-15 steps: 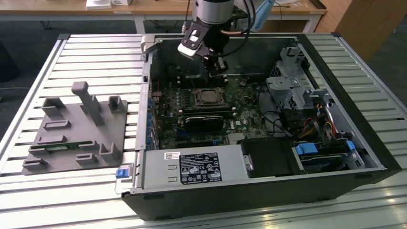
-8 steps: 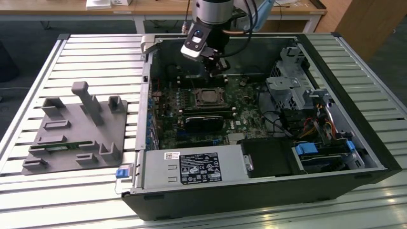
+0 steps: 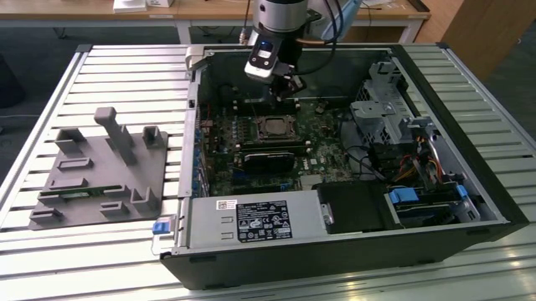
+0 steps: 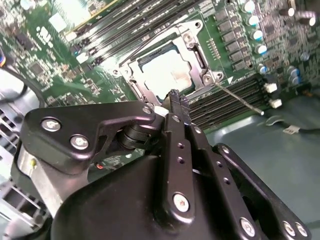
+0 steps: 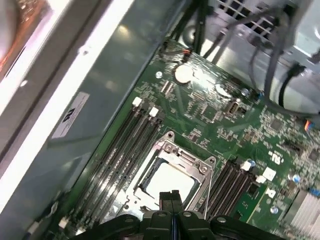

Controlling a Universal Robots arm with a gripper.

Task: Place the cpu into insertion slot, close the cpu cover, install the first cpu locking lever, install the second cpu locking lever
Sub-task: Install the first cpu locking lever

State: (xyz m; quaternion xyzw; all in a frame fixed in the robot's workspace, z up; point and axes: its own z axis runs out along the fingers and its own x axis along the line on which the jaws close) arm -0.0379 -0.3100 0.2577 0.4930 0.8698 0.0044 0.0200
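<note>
The arm comes down steeply from above into the open computer case (image 3: 418, 69), which lies on the slatted tabletop (image 3: 125, 63) near its edge on the exterior view's right. The gripper (image 3: 283, 94) hangs low over the motherboard (image 3: 322, 160), right at the rim of the insertion slot (image 5: 148, 176). Its fingers (image 5: 167, 200) are pressed together with nothing between them. The cpu (image 4: 167, 72) sits in the slot, and the cpu cover (image 4: 192, 42) lies flat around it. A thin locking lever (image 4: 240, 100) slants out over the memory slots (image 5: 120, 145) beside the slot.
</note>
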